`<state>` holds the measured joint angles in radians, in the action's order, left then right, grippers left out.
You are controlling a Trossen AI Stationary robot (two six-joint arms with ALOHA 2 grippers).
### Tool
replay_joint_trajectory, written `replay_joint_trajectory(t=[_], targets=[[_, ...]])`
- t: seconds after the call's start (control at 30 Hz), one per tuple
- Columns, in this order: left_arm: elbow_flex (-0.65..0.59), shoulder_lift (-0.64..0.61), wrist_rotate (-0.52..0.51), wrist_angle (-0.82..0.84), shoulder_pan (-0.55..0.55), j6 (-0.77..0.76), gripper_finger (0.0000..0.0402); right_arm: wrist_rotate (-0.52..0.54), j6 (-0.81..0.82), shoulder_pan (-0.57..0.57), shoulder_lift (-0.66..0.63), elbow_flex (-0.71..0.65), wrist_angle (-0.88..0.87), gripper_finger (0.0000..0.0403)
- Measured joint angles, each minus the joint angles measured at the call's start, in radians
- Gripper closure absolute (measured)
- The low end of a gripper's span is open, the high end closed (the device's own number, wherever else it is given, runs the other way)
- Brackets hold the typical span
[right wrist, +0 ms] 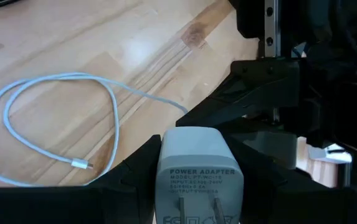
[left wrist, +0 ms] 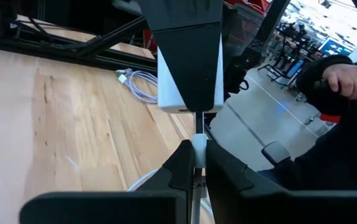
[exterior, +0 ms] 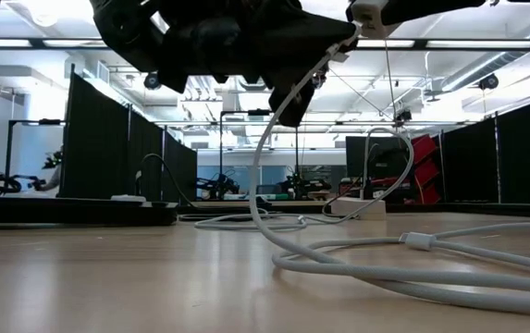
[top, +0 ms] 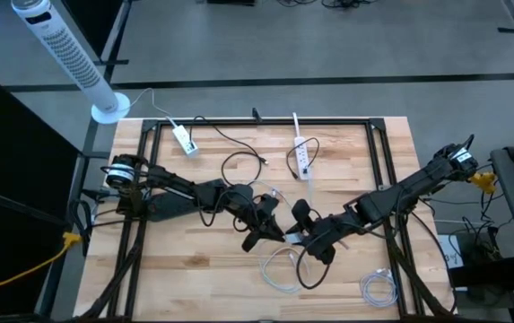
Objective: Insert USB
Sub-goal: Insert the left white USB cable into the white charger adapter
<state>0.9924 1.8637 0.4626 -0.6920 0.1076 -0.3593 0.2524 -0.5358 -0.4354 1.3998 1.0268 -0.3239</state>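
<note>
Spanning pale wood, table (top: 203, 278) fronts black curtains (exterior: 107, 148); cable (right wrist: 53, 118) coiled.

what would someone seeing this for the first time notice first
Probably the two dark arms meeting over the middle of the wooden table. There the right gripper clamps a white power adapter, while the left gripper pinches the white USB cable right at its face. After that, the loose white cable loops on the table and the white power strip at the far side.
</note>
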Motion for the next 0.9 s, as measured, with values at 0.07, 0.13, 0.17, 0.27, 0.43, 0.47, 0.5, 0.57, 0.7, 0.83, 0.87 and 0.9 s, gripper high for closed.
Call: replay_joint_trajectory(t=[0.07,0.13,0.17,0.27,0.43,0.47,0.5,0.57,0.7,0.83,0.87,0.9], targets=[[0.000,0.000,-0.001,-0.004,0.000,0.002,0.0384,0.007,-0.006,0.000,0.000,0.000,0.010,0.0262],[0.000,0.000,0.000,-0.004,0.000,0.002,0.0384,0.011,-0.007,0.001,0.000,0.000,0.008,0.0262],[0.000,0.000,-0.001,-0.004,0.000,0.002,0.0384,0.012,-0.007,0.001,0.000,0.000,0.008,0.0262],[0.000,0.000,-0.003,-0.004,0.000,0.003,0.0384,0.012,0.011,0.001,0.000,0.000,0.001,0.0262],[0.000,0.000,-0.008,0.001,0.000,0.010,0.0384,-0.015,0.044,0.002,0.000,0.000,-0.011,0.0262],[0.000,0.000,-0.008,0.001,0.000,0.010,0.0384,-0.016,0.045,0.002,0.000,0.000,-0.011,0.0262],[0.001,0.000,-0.008,0.000,0.000,0.010,0.0384,-0.016,0.045,0.002,0.000,0.000,-0.011,0.0262],[0.002,0.000,-0.008,0.001,0.000,0.010,0.0384,-0.015,0.045,0.002,0.000,0.000,-0.012,0.0262],[0.002,0.002,-0.008,0.007,0.000,0.010,0.0384,-0.015,0.046,0.005,0.011,0.000,-0.014,0.0262],[0.002,0.003,-0.021,0.031,0.001,0.010,0.0384,-0.039,0.054,0.006,0.031,0.001,-0.016,0.0262],[0.002,0.003,-0.024,0.035,0.001,0.010,0.0384,-0.046,0.055,0.006,0.035,0.001,-0.018,0.0262],[0.002,0.004,-0.023,0.037,0.001,0.010,0.0384,-0.047,0.057,0.006,0.037,0.001,-0.022,0.0262]])
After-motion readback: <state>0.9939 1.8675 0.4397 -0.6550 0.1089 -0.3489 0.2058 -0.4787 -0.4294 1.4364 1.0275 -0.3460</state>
